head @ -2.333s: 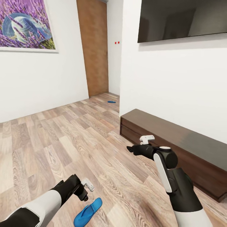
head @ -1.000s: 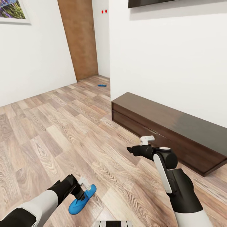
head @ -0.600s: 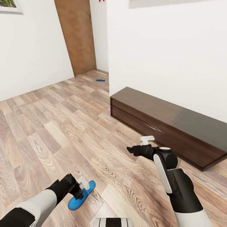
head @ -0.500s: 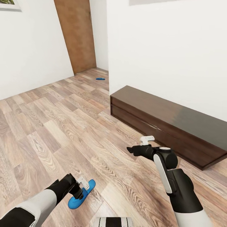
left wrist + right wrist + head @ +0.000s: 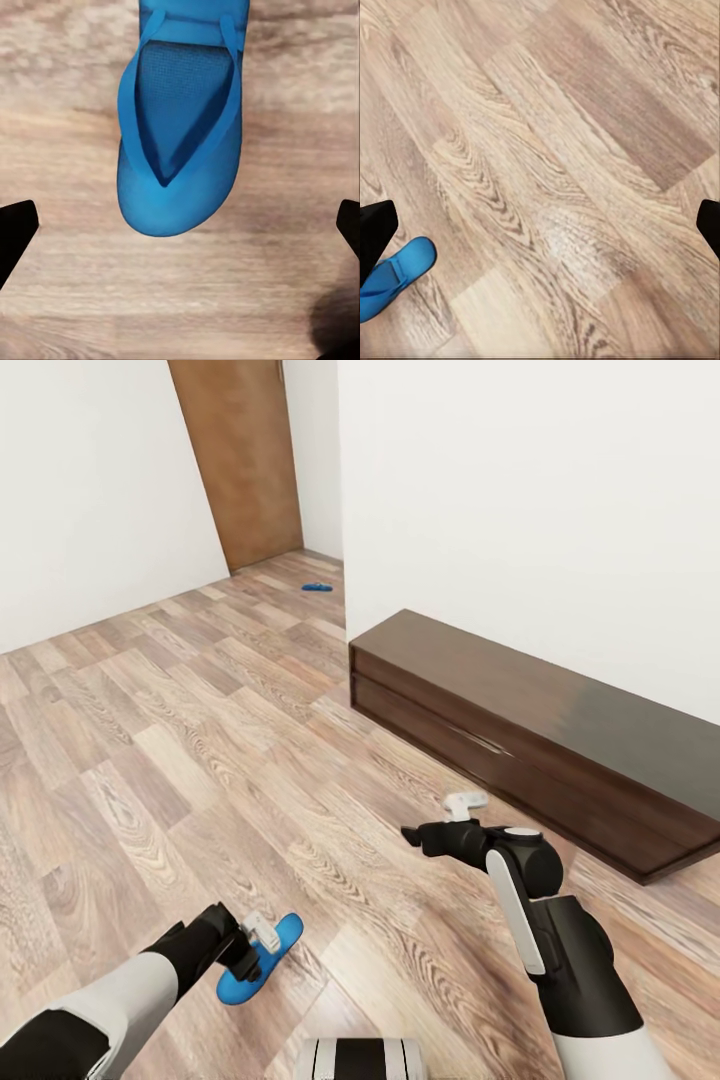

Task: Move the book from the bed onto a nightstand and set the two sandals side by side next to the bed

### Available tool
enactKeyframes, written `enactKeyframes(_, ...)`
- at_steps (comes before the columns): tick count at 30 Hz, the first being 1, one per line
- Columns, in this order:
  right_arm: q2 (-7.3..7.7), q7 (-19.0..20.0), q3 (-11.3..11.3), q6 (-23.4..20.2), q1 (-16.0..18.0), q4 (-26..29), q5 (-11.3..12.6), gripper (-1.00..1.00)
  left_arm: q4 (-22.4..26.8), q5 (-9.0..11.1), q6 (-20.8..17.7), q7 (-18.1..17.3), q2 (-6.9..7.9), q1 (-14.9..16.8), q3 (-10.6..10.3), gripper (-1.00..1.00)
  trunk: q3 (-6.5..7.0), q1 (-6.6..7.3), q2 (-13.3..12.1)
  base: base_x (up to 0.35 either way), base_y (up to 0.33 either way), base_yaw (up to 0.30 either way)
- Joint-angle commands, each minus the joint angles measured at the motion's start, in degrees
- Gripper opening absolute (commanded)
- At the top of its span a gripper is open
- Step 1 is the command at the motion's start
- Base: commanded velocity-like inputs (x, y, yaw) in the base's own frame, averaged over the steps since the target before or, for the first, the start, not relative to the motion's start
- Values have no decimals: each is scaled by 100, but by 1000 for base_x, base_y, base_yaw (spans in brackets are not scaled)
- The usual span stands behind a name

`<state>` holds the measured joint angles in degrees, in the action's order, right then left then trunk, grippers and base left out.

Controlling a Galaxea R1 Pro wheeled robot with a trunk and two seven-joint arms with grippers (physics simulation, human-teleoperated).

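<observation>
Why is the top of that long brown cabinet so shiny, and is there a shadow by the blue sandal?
Head view: the long cabinet has a glossy top showing a pale sheen from the white wall. Left wrist view: the sandal looks sharp, with a dark blurry shadow on the floor in one corner.

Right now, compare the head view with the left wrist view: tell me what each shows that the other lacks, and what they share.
Head view alone: a second sandal far off by the wooden door, the long dark cabinet, and the right gripper. Left wrist view alone: the near sandal's straps close up. Both: the near sandal on the plank floor, before the open left gripper.
</observation>
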<state>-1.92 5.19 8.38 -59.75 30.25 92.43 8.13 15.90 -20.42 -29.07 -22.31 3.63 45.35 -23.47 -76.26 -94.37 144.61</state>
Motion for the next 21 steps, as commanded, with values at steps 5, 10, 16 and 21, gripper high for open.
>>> enactKeyframes(5, -12, 9, 2, -25, -9, 5, 11, 100, 25, -59, -25, -12, 22, 102, 2, 100, -116, -12, 9, 0, 0, 0)
enactKeyframes(10, -13, 8, 4, -25, -15, 4, 9, 100, 127, -58, -35, -16, 39, 206, 1, 100, -227, -24, 15, 0, 0, 0)
enactKeyframes(16, -16, 8, 5, -25, -18, 3, 10, 100, 232, -58, -64, -18, 102, 303, 2, 100, -360, -40, 23, 0, 0, 0)
enactKeyframes(21, -18, 8, 6, -25, -19, 3, 8, 100, 256, -58, -88, -16, 130, 358, 1, 100, -470, -53, 30, 0, 0, 0)
